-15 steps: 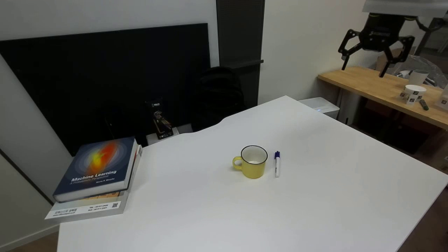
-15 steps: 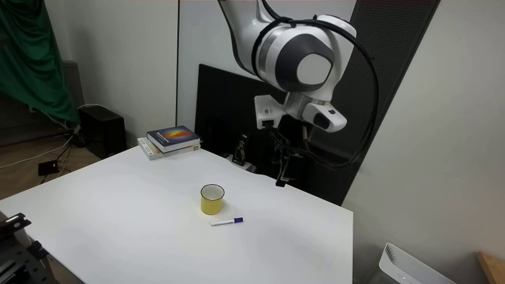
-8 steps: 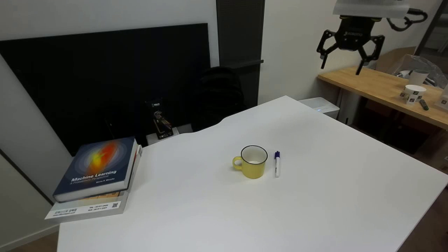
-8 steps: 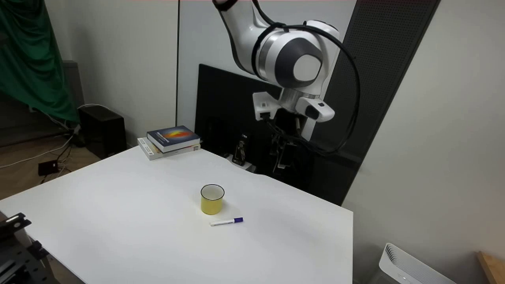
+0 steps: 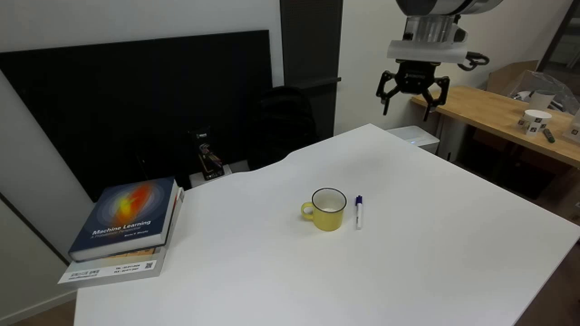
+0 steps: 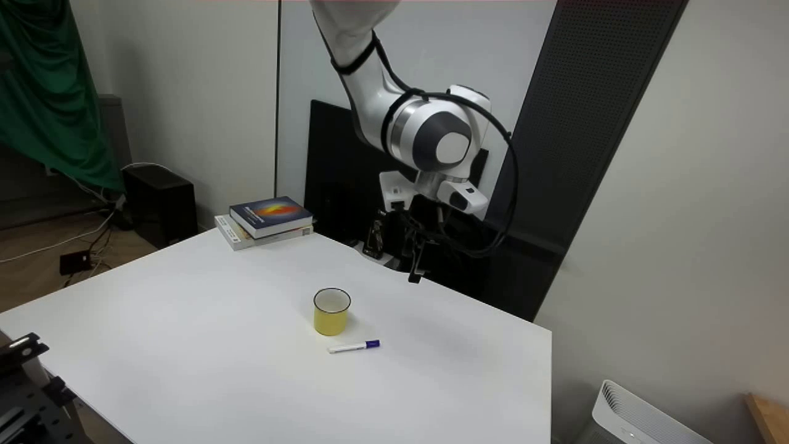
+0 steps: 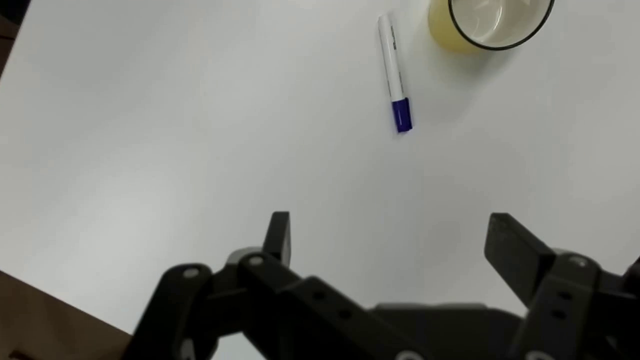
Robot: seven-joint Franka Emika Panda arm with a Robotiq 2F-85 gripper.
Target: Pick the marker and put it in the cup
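The marker (image 5: 359, 213) is thin and white with a dark blue cap. It lies flat on the white table beside the cup (image 5: 328, 219), a yellow mug with a dark rim and a pale inside, standing upright. Both also show in an exterior view, the marker (image 6: 354, 347) in front of the cup (image 6: 330, 322). My gripper (image 5: 406, 117) is open and empty, high above the table's far corner and apart from both. In the wrist view, my gripper (image 7: 387, 235) has its fingers wide apart. The marker (image 7: 395, 75) lies ahead, cap nearest; the cup (image 7: 446, 30) is partly cut off.
Two stacked books (image 5: 124, 219) lie at the edge of the white table (image 5: 253, 271). A black panel (image 5: 136, 113) and a backpack (image 5: 285, 117) stand behind it. A wooden side table (image 5: 480, 108) with cups stands beyond. A black bracket (image 6: 34, 388) is at a table corner.
My gripper has moved left in both exterior views and, in the last half second, lower. It appears farther from one camera and stays open. The marker and the cup have not moved.
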